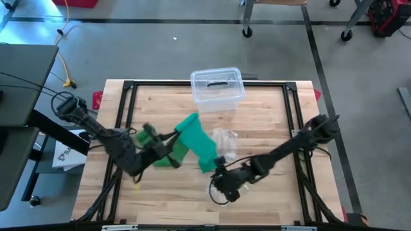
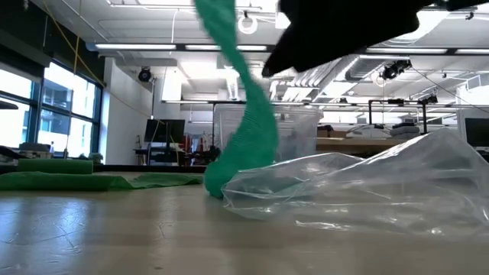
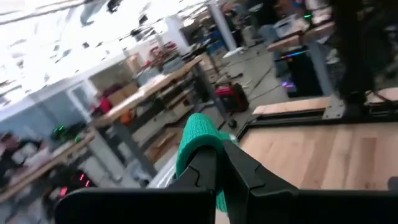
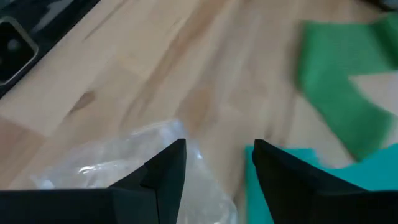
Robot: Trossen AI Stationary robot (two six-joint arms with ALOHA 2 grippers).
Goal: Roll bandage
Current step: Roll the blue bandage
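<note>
A green bandage (image 1: 199,142) runs as a long strip across the middle of the table, and a darker folded stretch (image 1: 168,159) lies flat by my left arm. In the low view the strip (image 2: 248,114) rises from the tabletop and leaves the picture's top. My left gripper (image 1: 168,137) is shut on the bandage's raised part (image 3: 198,134). My right gripper (image 4: 217,158) is open, low over the table near the strip's near end (image 4: 298,183), and touches nothing. A clear plastic bag (image 1: 225,137) lies beside the strip. My left gripper pinches the bandage between its two shut fingers (image 3: 217,171). The green cloth (image 3: 194,138) bunches over and just past the fingertips. This part is lifted clear of the table, and the rest of the strip hangs down to the tabletop (image 2: 221,183). Which part of the strip it is I cannot tell.
A clear lidded plastic box (image 1: 218,88) stands at the far middle of the table. The plastic bag lies crumpled just in front of my right gripper (image 4: 112,165) and fills the low view's right (image 2: 367,183). A black frame (image 1: 128,86) edges the wooden top.
</note>
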